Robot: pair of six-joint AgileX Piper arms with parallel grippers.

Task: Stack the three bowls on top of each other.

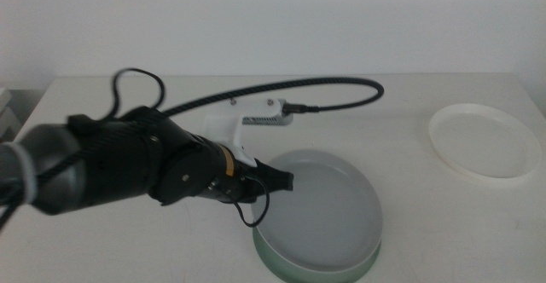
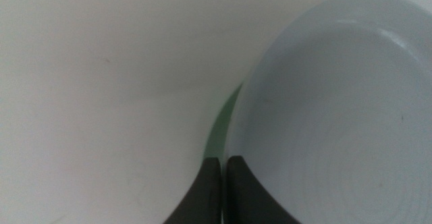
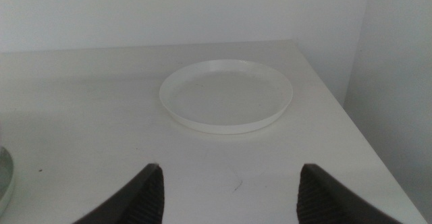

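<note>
My left gripper [image 1: 286, 180] was shut beside the near-left rim of the grey-blue bowl [image 1: 328, 210], seemingly light, stiff and slippery, resting on the green bowl [image 1: 281, 264].

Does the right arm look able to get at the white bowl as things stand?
Probably yes. The right gripper faces the white bowl with fingers apart and only bare table between them; the left gripper is busy at the grey-blue bowl.

The left gripper [image 1: 286, 181] and its arm block the nine o'clock side of the grey-blue bowl [image 1: 328, 210], which lies on the green bowl [image 1: 294, 268]. Bare table [image 1: 409, 189] toward two o'clock gives free passage to the white bowl [image 1: 485, 141].
</note>
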